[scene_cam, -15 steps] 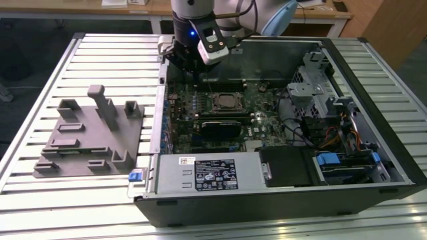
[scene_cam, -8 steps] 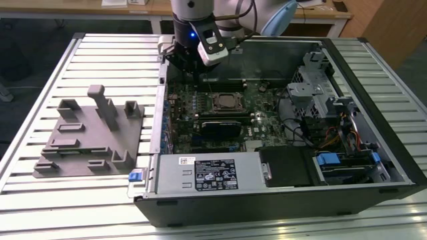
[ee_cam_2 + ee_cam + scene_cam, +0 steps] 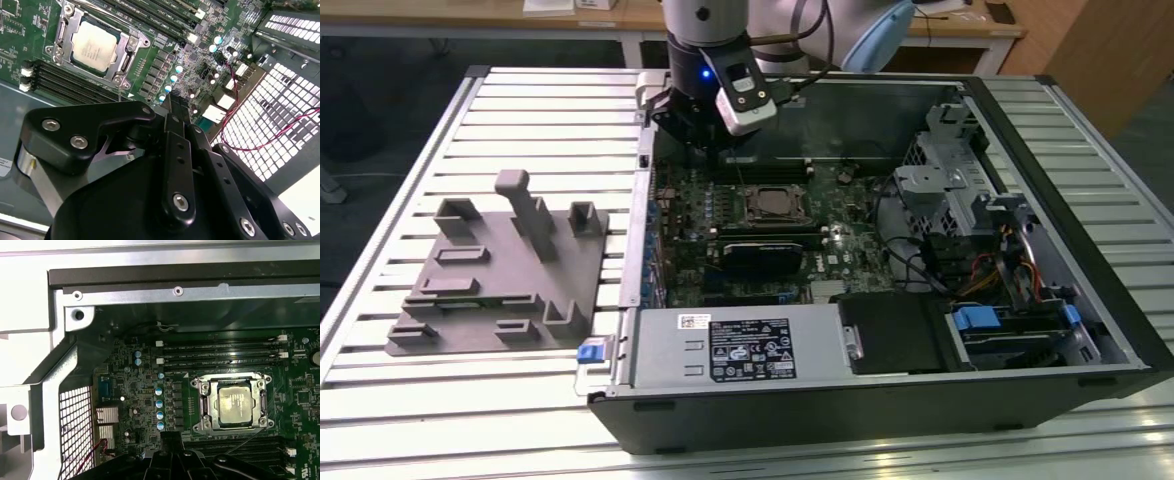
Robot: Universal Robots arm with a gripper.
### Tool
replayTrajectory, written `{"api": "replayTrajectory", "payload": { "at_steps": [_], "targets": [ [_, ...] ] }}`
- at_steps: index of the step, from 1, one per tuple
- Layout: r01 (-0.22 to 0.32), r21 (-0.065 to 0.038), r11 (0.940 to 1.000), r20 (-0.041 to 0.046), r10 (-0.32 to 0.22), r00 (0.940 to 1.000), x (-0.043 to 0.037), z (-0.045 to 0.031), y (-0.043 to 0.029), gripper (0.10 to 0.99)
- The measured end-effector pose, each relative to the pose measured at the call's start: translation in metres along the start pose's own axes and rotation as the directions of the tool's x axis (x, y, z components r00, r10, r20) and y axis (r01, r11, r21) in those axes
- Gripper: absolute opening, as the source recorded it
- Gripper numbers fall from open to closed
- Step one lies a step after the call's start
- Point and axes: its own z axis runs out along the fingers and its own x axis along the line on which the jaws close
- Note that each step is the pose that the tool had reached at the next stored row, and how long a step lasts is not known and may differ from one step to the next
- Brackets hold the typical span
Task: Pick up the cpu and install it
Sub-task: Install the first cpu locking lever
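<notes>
- Black linkage of the claw [image 3: 168,100] [image 3: 170,436] lies closest to the lens in both wrist views. Its two fingers are pressed together with nothing between them. In the exterior view the claw [image 3: 700,140] hangs over the far corner of the motherboard [image 3: 707,230], inside the open computer case [image 3: 1067,330].
- Just beyond the claw's tips runs a row of blue-topped capacitors [image 3: 159,407] [image 3: 172,80], close beneath it.
- Past those capacitors, apart from the claw, the cpu [image 3: 237,405] [image 3: 95,46] lies inside the metal socket frame [image 3: 202,405] [image 3: 62,30], silvery top up. It looks level and square to the frame.
- Judgement: the chip appears already placed in its socket, and the claw is empty and off it.
- To do this step well, the chip must sit flat with no corner riding on the frame. The claw should give it no sideways nudge, since the contacts beneath are probably delicate. The tips also want to stay off the capacitors and the memory slots [image 3: 220,352] further from the claw than the socket.
- I cannot tell whether the frame is latched down; a thin wire lever [image 3: 245,442] shows on the side of the socket nearest the claw.
- Writing: the cpu's lid carries faint lines of print, too small to make out. A white label [image 3: 744,345] sits on the power supply at the end of the case far from the claw, its print likewise too fine.
- Outside the case, well away from the claw, a grey fixture tray [image 3: 494,270] rests on the slatted table [image 3: 400,200].
</notes>
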Motion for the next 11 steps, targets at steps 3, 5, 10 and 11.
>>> {"api": "replayTrajectory", "payload": {
  "at_steps": [3, 5, 10, 11],
  "targets": [
    [0.000, 0.000, 1.0000, 0.0000, 0.000, 1.0000, 0.0000, 0.0004, 0.0000, 0.106],
    [0.000, 0.000, 1.0000, 0.0000, 0.000, 1.0000, 0.0000, 0.0009, 0.0000, 0.106],
    [0.000, 0.000, 1.0000, 0.0000, 0.000, 1.0000, 0.0000, 0.0015, -0.0001, 0.106],
    [0.000, 0.000, 1.0000, 0.0000, 0.000, 1.0000, 0.0000, 0.0015, -0.0001, 0.106]
  ]
}}
